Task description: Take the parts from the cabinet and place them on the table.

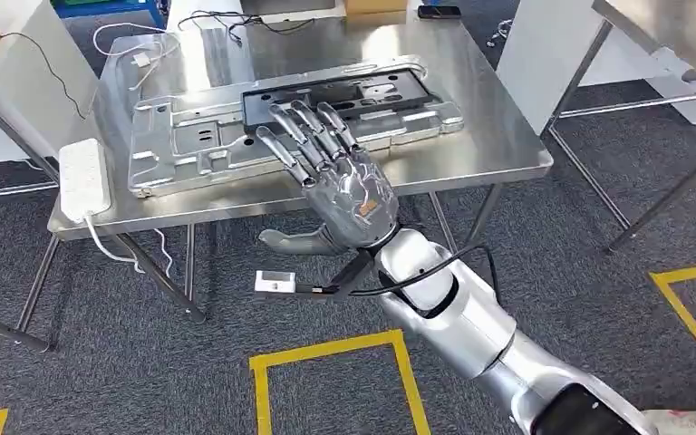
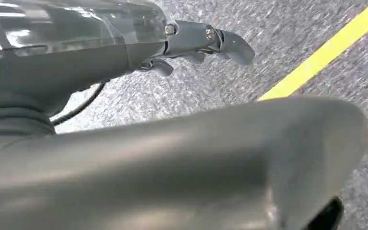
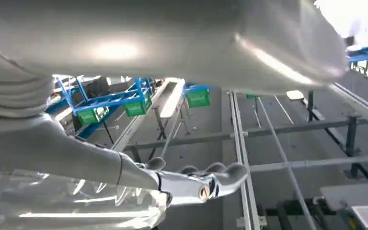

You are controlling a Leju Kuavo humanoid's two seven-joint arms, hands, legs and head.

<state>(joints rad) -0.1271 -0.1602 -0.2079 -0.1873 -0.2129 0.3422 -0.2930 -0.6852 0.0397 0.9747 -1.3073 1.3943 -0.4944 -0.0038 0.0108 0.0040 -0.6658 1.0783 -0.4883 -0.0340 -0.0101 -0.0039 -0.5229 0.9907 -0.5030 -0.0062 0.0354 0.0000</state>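
The robot's right hand [image 1: 344, 186] is reaching out over the near edge of the steel table [image 1: 498, 118], palm turned down, its fingers [image 1: 304, 136] lying straight and fanned apart with nothing between them, the thumb sticking out to the side below the table edge. The fingertips are hovering over, or perhaps just brushing, the big silver metal part [image 1: 190, 136] that is lying flat on the tabletop (from the head view I cannot tell whether there is contact). A black panel [image 1: 344, 95] is sitting on top of that silver part, just beyond the fingertips. A white power strip [image 1: 83, 177] is resting at the table's left edge, its cord hanging down toward the grey carpet [image 1: 127, 362], where yellow tape lines [image 1: 326, 349] are marking out squares. A small white camera is fixed on a black bracket at the right wrist. The left hand [image 2: 206, 43] is hanging low over the carpet beside a yellow line in its wrist view, fingers loosely curled downward and holding nothing that I can see.
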